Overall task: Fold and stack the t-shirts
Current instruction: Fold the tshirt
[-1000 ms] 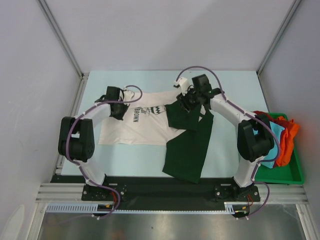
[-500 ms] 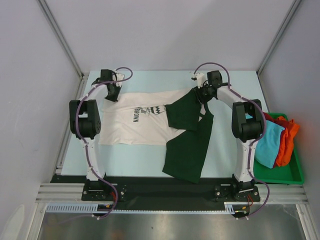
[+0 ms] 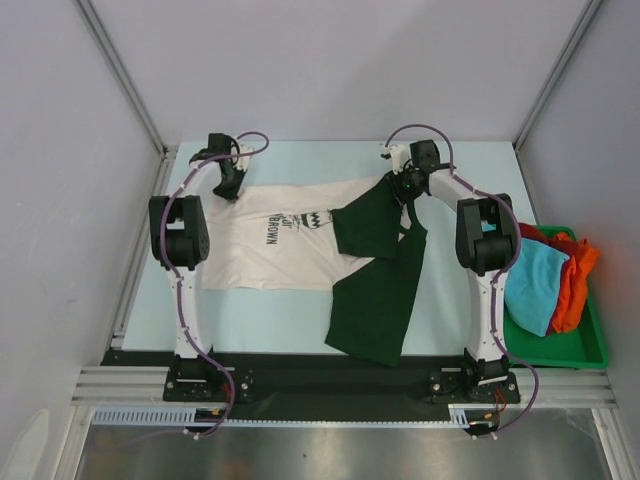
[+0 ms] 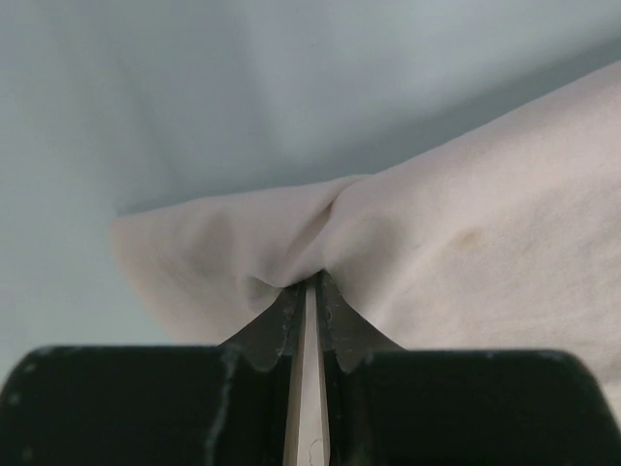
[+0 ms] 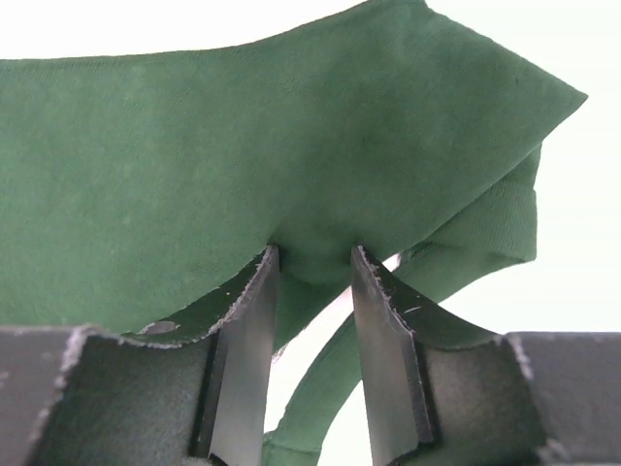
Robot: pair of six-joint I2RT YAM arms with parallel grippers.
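Note:
The cream-white t-shirt [image 3: 262,252] with dark lettering lies spread on the left half of the table. My left gripper [image 3: 228,184] is at its far left corner. In the left wrist view the left gripper [image 4: 310,282] is shut on a pinched fold of the cream cloth [image 4: 466,233]. The dark green sleeves and collar of the same shirt [image 3: 375,290] lie in the middle, at its right end. My right gripper [image 3: 405,187] is closing at the far sleeve. In the right wrist view the right gripper [image 5: 312,254] has its tips apart over the green cloth [image 5: 243,146].
A green tray [image 3: 590,352] at the table's right edge holds a light blue cloth [image 3: 538,288] and an orange one [image 3: 578,272]. Both arms stretch far out over the table. Enclosure posts stand at the back corners.
Both arms have stretched toward the back of the table. The left gripper moved back to the cream shirt's far left corner. The right gripper moved back and right over the green cloth.

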